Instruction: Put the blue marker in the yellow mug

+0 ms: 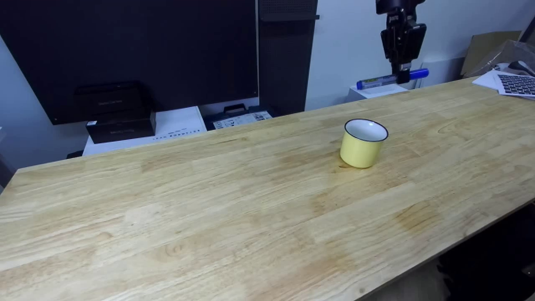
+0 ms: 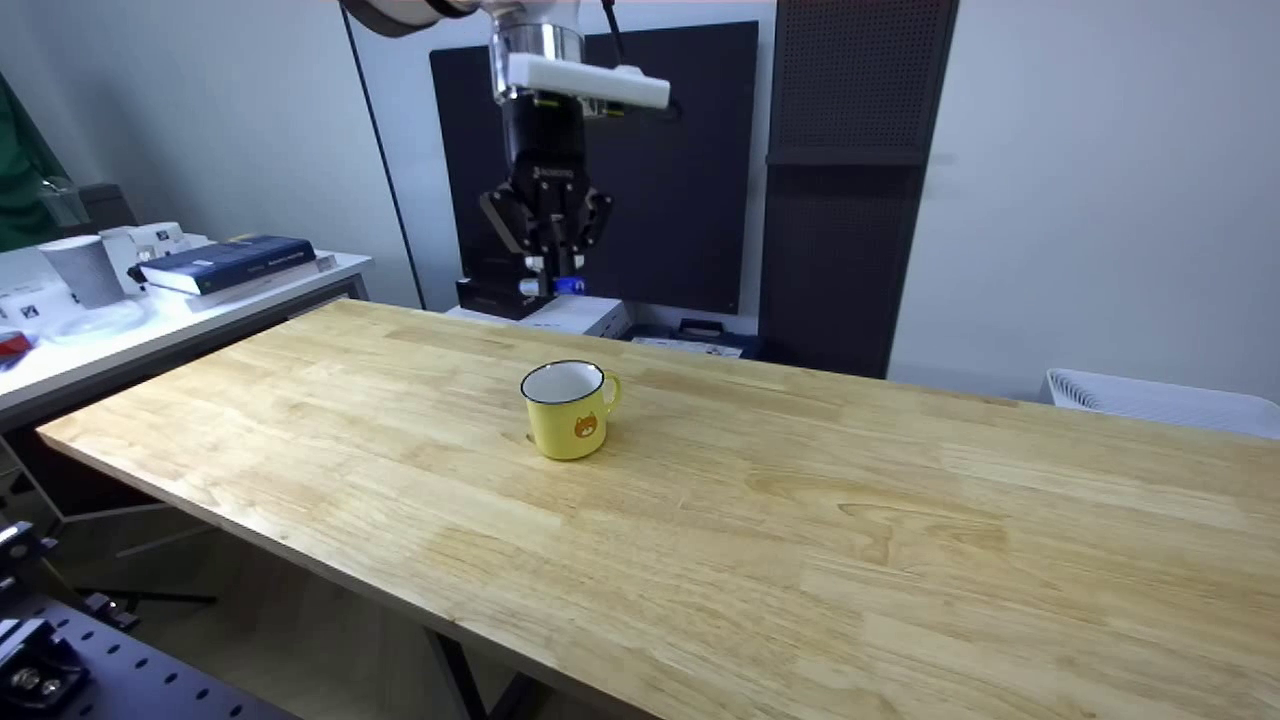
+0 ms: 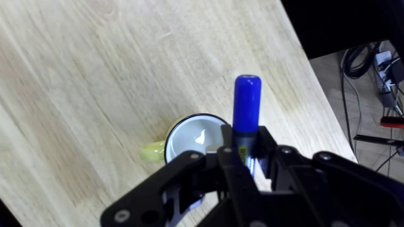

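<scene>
The yellow mug (image 1: 360,151) stands upright on the wooden table. It also shows in an exterior view (image 2: 568,428), with its handle and an orange animal face. My gripper (image 1: 402,75) is shut on the blue marker (image 1: 419,74) and holds it high above the table. The marker lies nearly level across the fingers, its ends sticking out on both sides. In the wrist view, the marker's blue cap (image 3: 246,104) points up the picture from the fingers (image 3: 244,138). The mug (image 3: 195,138) is below and left of the marker there, its pale inside partly hidden by the gripper.
The wooden table (image 2: 850,540) bears the mug. A keyboard (image 1: 517,85) and papers lie at its far end in an exterior view. A side desk with a dark blue book (image 2: 228,262) and a grey cup (image 2: 84,270) stands beside it. Boxes (image 1: 121,129) stand behind the table.
</scene>
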Motion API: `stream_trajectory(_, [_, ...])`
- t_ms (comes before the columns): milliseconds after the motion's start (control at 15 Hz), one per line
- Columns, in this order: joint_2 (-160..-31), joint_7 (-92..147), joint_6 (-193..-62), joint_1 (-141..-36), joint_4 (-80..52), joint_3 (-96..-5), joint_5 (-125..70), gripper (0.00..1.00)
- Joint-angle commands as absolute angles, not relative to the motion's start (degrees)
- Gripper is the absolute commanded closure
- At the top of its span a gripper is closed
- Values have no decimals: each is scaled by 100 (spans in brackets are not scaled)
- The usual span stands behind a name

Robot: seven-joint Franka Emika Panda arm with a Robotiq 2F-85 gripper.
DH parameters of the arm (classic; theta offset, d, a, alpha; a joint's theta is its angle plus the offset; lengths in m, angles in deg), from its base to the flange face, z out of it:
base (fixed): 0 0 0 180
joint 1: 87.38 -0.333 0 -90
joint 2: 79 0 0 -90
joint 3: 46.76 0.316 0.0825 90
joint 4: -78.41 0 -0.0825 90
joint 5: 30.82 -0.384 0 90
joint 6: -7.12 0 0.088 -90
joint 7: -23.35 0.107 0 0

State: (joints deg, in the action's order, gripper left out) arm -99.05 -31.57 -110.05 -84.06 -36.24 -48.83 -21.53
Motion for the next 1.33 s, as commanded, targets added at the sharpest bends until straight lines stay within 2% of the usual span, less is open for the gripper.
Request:
stream_trajectory(0, [-9630, -2171, -11272, -8494, -3881, -4914, -1750, 48])
stream_trajectory(133, [-9811, -2980, -11529, -8306, -3884, -4736, -1854, 34])
stream_trajectory(200, [-10021, -3033, -11401, -8267, -3771, -4738, -1957, 77])
stream_trajectory(267, [-10175, -2997, -11318, -8256, -3702, -4773, -1933, 73])
stream_trajectory(333, [-10302, -2906, -11205, -8248, -3639, -4805, -1893, 73])
stream_trajectory(467, [-10507, -2675, -11125, -8226, -3572, -4863, -1799, 86])
stream_trajectory(533, [-10563, -2659, -11169, -8195, -3580, -4866, -1801, 95])
stream_trajectory(667, [-10561, -2684, -11402, -8131, -3662, -4831, -1840, 100])
stream_trajectory(933, [-10358, -2512, -12398, -8232, -3957, -4888, -1458, 100])
stream_trajectory(1000, [-10306, -2399, -12704, -8272, -4041, -4918, -1317, 74])
stream_trajectory(1133, [-10237, -2202, -13290, -8319, -4195, -4973, -1029, 69])
stream_trajectory(1267, [-10196, -1981, -13682, -8312, -4314, -4983, -957, 55])
